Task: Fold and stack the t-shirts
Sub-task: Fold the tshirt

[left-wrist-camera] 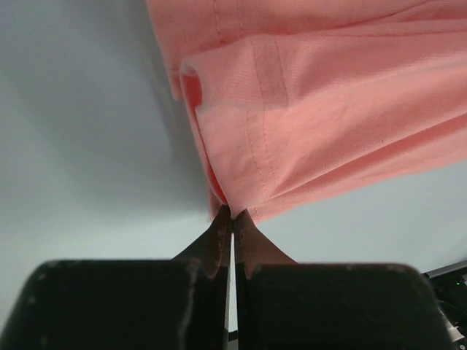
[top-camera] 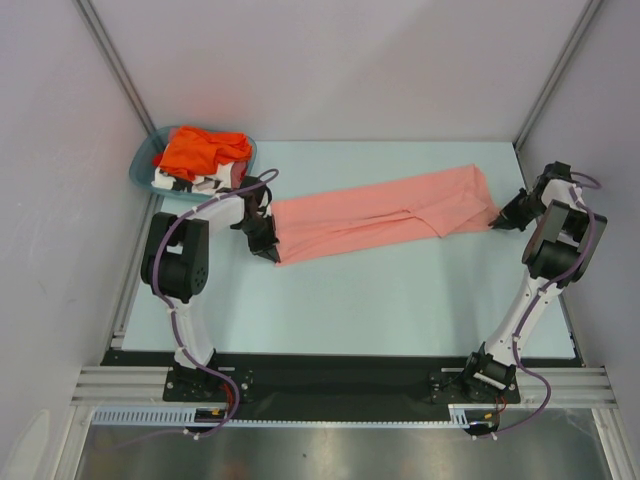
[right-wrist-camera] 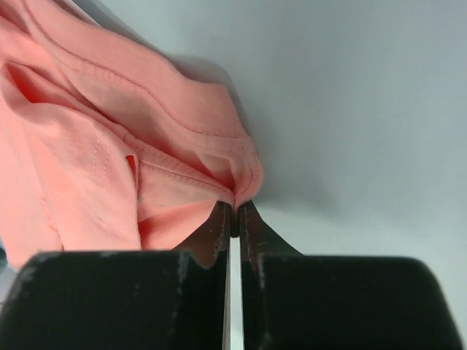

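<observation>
Left end effector (left-wrist-camera: 232, 216) is clenched on one end of the salmon-pink cloth t-shirt (top-camera: 380, 220). Right end effector (right-wrist-camera: 233, 210) grips the opposite end, over the pale tabletop (top-camera: 400, 310).

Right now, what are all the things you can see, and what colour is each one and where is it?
salmon-pink t-shirt: one, salmon pink, stretched across the middle of the table between the two grippers
orange t-shirt: one, bright orange, bunched on top in the basket
white t-shirt: one, white with black print, in the basket under the orange one
basket: one, teal, far left corner of the table
table: one, pale blue-green, under everything
left gripper: one, black, shut on the pink shirt's left end
right gripper: one, black, shut on the pink shirt's right end
</observation>
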Controlling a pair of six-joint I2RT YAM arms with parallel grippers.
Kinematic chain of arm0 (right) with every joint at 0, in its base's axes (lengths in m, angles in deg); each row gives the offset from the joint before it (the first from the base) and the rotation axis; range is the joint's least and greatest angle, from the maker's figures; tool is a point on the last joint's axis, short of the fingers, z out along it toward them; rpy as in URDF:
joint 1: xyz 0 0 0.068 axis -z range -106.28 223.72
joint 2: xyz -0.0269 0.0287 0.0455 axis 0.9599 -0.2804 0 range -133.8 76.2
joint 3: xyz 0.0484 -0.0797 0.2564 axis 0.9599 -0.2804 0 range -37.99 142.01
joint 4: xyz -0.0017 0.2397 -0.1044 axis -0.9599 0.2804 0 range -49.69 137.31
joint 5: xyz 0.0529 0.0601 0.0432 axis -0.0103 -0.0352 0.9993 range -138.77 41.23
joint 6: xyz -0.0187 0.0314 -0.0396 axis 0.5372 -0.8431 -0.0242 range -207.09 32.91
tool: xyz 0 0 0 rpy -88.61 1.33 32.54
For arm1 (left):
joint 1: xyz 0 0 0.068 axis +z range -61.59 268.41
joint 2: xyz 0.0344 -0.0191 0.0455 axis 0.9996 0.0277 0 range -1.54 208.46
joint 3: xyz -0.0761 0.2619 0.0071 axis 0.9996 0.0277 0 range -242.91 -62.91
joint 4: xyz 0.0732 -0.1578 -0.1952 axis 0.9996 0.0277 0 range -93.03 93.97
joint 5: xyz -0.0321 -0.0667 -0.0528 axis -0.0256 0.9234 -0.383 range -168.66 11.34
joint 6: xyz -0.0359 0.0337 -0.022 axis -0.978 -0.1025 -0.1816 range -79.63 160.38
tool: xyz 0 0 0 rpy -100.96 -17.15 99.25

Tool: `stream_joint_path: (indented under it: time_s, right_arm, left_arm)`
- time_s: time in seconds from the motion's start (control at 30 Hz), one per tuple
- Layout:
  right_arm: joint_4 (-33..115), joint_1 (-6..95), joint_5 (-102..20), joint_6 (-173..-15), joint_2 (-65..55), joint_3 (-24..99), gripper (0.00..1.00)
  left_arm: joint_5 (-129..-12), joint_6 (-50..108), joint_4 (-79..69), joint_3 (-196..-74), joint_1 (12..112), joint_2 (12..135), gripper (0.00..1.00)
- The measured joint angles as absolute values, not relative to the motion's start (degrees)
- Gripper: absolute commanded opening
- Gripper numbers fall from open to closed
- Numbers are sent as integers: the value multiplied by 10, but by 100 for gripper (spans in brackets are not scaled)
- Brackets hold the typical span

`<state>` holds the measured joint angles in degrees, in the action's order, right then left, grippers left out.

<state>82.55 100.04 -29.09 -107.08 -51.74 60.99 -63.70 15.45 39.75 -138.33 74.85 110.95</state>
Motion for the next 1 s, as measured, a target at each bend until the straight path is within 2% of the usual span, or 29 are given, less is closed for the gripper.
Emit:
stream_joint_path:
  time_s: [0.43, 0.47, 0.53, 0.57, 0.63, 0.67, 0.7, 0.77, 0.87, 0.9, 0.93, 0.97, 1.0]
  right_arm:
    - [890, 1003, -317, -1048, -517, 641, 0]
    - [893, 1003, -316, -1047, -517, 650, 3]
    - [900, 1001, -314, -1046, -517, 669, 17]
    - [902, 1000, -314, -1046, -517, 676, 28]
    - [906, 995, -317, -1045, -517, 691, 37]
    - [906, 993, -319, -1045, -517, 696, 45]
    - [906, 990, -323, -1045, -517, 699, 48]
    - [911, 985, -336, -1045, -516, 703, 55]
    - [924, 978, -355, -1046, -508, 704, 54]
    - [928, 976, -358, -1046, -503, 704, 53]
    - [929, 975, -357, -1047, -498, 703, 50]
    - [926, 973, -354, -1049, -492, 699, 40]
    - [921, 969, -351, -1050, -482, 693, 36]
  left_arm:
    - [-629, 158, 400, -1347, 749, 1087, 0]
    - [-629, 159, 400, -1346, 749, 1087, 0]
    - [-628, 161, 400, -1346, 749, 1087, 19]
    - [-629, 164, 401, -1346, 749, 1087, 28]
    - [-637, 167, 411, -1346, 749, 1085, 38]
    - [-644, 169, 422, -1346, 748, 1083, 41]
    - [-655, 170, 436, -1348, 748, 1080, 45]
    - [-679, 172, 463, -1359, 748, 1075, 46]
    - [-697, 175, 486, -1396, 747, 1064, 42]
    - [-698, 176, 490, -1413, 746, 1059, 36]
    - [-696, 177, 488, -1428, 745, 1054, 33]
    - [-692, 179, 484, -1442, 744, 1049, 30]
    - [-685, 180, 478, -1453, 742, 1045, 25]
